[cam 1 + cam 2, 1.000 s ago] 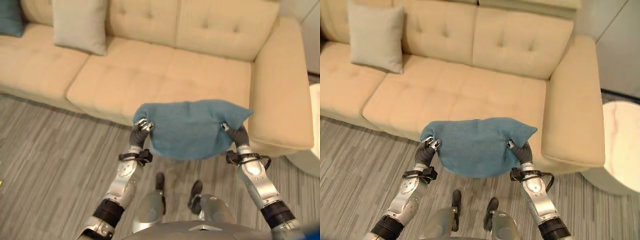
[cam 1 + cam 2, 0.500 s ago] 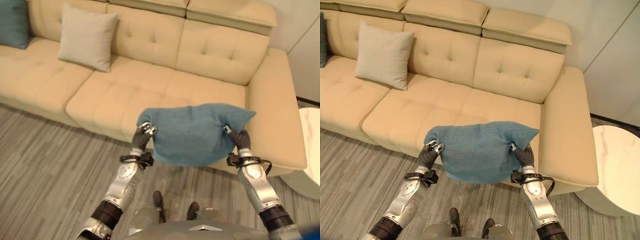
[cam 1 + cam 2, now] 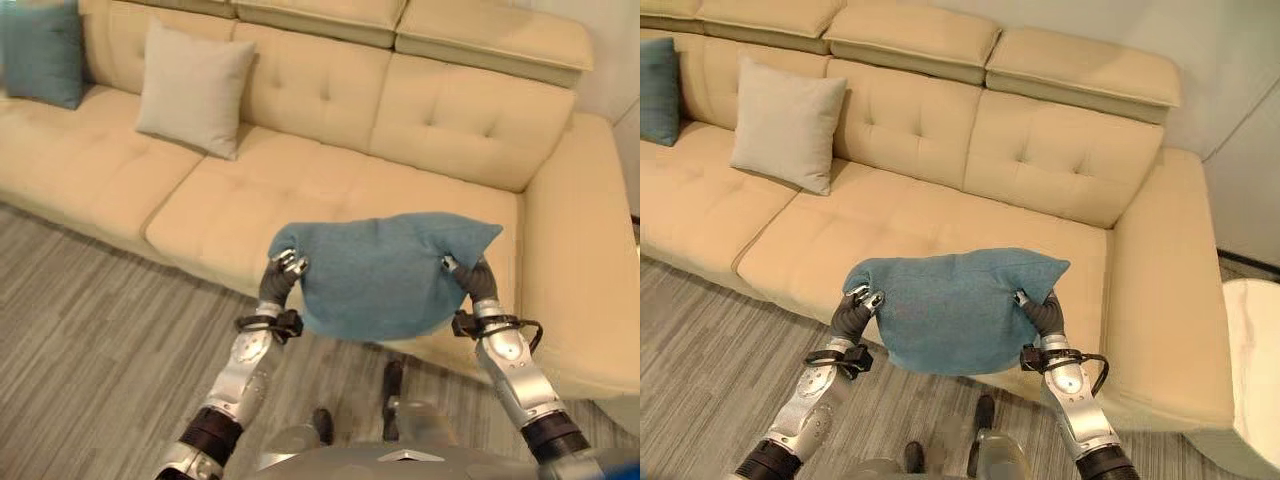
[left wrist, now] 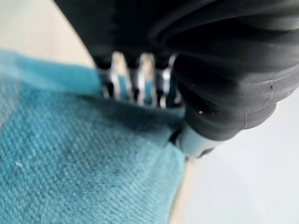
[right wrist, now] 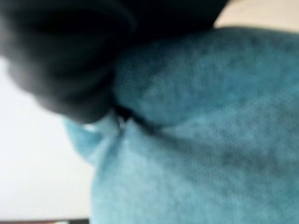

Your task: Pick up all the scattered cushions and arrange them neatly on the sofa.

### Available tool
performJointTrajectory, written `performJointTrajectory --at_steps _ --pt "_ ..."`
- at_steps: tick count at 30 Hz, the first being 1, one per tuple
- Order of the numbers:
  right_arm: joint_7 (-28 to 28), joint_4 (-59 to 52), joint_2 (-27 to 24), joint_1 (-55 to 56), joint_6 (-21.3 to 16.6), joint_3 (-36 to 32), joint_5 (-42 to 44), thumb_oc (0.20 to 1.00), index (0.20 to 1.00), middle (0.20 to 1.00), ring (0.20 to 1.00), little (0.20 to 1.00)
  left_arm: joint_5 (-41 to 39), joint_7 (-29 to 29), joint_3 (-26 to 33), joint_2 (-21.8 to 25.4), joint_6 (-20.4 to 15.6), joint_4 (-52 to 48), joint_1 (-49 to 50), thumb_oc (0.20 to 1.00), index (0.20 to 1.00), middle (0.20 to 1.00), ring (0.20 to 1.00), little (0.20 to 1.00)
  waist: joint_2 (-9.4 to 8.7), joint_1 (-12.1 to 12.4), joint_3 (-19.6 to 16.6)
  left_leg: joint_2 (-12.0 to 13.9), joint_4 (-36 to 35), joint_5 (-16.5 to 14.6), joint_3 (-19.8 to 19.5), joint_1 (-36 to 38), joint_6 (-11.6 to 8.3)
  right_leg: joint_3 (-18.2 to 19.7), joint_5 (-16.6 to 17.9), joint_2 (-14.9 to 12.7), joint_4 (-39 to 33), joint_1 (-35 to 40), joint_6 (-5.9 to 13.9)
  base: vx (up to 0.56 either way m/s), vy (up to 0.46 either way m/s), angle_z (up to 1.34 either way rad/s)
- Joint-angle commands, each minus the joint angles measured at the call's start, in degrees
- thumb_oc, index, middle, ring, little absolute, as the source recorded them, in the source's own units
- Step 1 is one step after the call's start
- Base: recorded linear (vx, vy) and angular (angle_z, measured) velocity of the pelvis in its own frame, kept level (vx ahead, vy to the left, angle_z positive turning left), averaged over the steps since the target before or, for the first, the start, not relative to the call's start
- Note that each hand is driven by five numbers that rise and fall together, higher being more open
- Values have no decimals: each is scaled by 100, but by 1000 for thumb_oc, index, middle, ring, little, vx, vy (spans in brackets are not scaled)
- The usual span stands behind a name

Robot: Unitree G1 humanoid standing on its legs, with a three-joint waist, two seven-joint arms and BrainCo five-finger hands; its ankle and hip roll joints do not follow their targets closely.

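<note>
I hold a teal cushion point(image 3: 385, 275) in the air between both hands, just in front of the beige sofa point(image 3: 330, 170) and over its front edge. My left hand point(image 3: 284, 271) grips the cushion's left side, fingers curled into the fabric. My right hand point(image 3: 468, 276) grips the right side the same way. Up close, the teal cloth point(image 4: 70, 168) lies against the left hand's fingers point(image 4: 140, 79), and the cushion point(image 5: 196, 140) presses against the right hand. On the sofa's left part a beige cushion point(image 3: 193, 88) leans on the backrest, with another teal cushion point(image 3: 42, 53) at the far left.
The sofa's right armrest point(image 3: 585, 270) runs along the right. Bare seat point(image 3: 300, 185) lies straight ahead, behind the held cushion. Grey striped floor point(image 3: 90, 330) spreads to the left. A white round table point(image 3: 1255, 330) stands past the armrest.
The camera has tilted up and shifted, so more of the sofa's backrest and the far-left teal cushion show. The held cushion stays between both hands, a little closer over the seat.
</note>
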Motion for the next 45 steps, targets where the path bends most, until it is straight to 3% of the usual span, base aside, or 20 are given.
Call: performJointTrajectory --at_steps 1,4,6,7,8,14,19,20,22,23,24,26,28,29,30,32,39,45 --pt "85 -758 47 -582 -670 -175 162 200 200 200 200 200 242 -452 -355 -73 -363 -612 -643 200 200 200 200 200 -173 -177 -224 304 648 313 148 -339 -349 -57 -492 151 475 336 350 215 -146 78" --pt "72 -734 62 -575 -680 -232 156 200 200 200 200 200 272 -448 -383 -42 -312 -609 -662 200 200 200 200 200 -246 -136 -290 394 -51 299 130 -569 -237 -30 -548 151 358 467 420 177 -1 16" --pt "60 -704 64 -581 -677 -204 125 200 200 200 200 200 320 -425 -372 -27 -300 -657 -675 200 200 200 200 200 -260 -54 -285 456 -371 638 -77 -793 -307 68 -623 197 346 541 421 207 72 -6" --pt "55 -669 64 -614 -694 -190 155 200 200 200 200 200 326 -418 -341 -11 -288 -717 -630 200 200 200 200 200 -240 66 -256 528 -638 957 -434 -950 -399 216 -710 260 384 613 423 224 117 -27" --pt "48 -664 61 -628 -692 -199 164 200 200 200 200 200 307 -425 -325 -1 -293 -738 -621 200 200 200 200 200 -243 101 -233 528 -634 997 -523 -979 -424 266 -749 261 415 642 415 229 173 -44" --pt "134 -668 158 -666 -695 -350 255 200 200 200 200 200 322 -578 -358 97 -243 -765 -520 200 200 200 200 200 -183 107 -311 326 -906 720 -172 -492 -146 414 -840 -70 1051 516 667 146 218 -60" --pt "133 -547 289 -827 -669 -244 247 200 200 200 200 200 404 -535 -230 229 -262 -833 -404 200 200 200 200 200 -98 181 -239 193 -909 446 283 -130 93 210 -421 -471 1893 79 868 77 205 -48" --pt "133 -547 289 -827 -669 -244 247 200 200 200 200 200 404 -535 -230 229 -262 -833 -404 200 200 200 200 200 -99 185 -238 192 -910 446 287 -128 93 214 -422 -471 1896 78 869 91 147 -44" --pt "189 -440 335 -935 -627 -139 270 200 200 200 200 200 441 -522 -64 293 -291 -886 -287 200 200 200 200 200 -52 255 -276 161 -1094 360 526 161 96 -334 -238 -704 1615 0 852 92 96 -60" --pt "190 -438 336 -937 -628 -136 270 200 200 200 200 200 441 -522 -60 294 -290 -889 -284 200 200 200 200 200 -47 257 -267 166 -1115 367 530 185 94 -335 -227 -693 1591 23 852 60 29 -69" --pt "221 -418 306 -977 -606 -100 219 200 200 200 200 200 461 -526 12 317 -303 -917 -252 200 200 200 200 200 -35 300 -296 161 -1175 347 610 251 73 -606 -181 -751 1394 -28 849 72 -7 -75" --pt "261 -430 262 -957 -574 -54 94 200 200 200 200 200 485 -525 118 341 -316 -964 -200 200 200 200 200 200 0 278 -307 177 -1195 387 587 285 48 -653 -40 -762 1183 -43 904 111 -34 -67" --pt "290 -436 180 -912 -566 -96 -3 200 200 200 200 200 537 -523 91 271 -344 -888 -273 200 200 200 200 200 -17 185 -371 158 -1248 392 538 308 14 -350 -178 -584 980 43 841 142 -58 -2" --pt "241 -430 120 -987 -550 -90 -84 200 200 200 200 200 574 -501 89 208 -368 -898 -376 200 200 200 200 200 6 203 -465 145 -1345 390 644 383 -12 -570 -154 -605 782 158 856 164 -76 9" --pt "232 -434 117 -990 -537 -87 -73 200 200 200 200 200 595 -481 60 195 -342 -872 -431 200 200 200 200 200 17 170 -495 151 -1378 394 636 398 -25 -512 -187 -554 697 211 845 220 -117 -15" --pt "104 -328 38 -1405 -486 53 -226 200 200 200 200 200 771 -168 16 56 -378 -470 -1212 200 200 200 200 200 106 54 -593 194 -1559 460 651 505 -109 -546 -272 -431 382 407 803 211 -143 -9" --pt "-194 140 18 -2892 -396 525 -246 200 200 200 200 200 901 501 22 91 -505 261 -2998 200 200 200 200 200 288 -10 -449 268 -1725 626 713 342 -205 -548 -170 -326 27 358 800 -19 -43 -7" --pt "-615 938 -245 -4864 -384 942 -105 200 200 200 200 200 676 1042 58 469 -760 1012 -4828 200 200 200 200 200 461 8 -82 279 -1721 876 669 -398 -265 -413 43 -311 -34 -342 796 -158 4 -2"
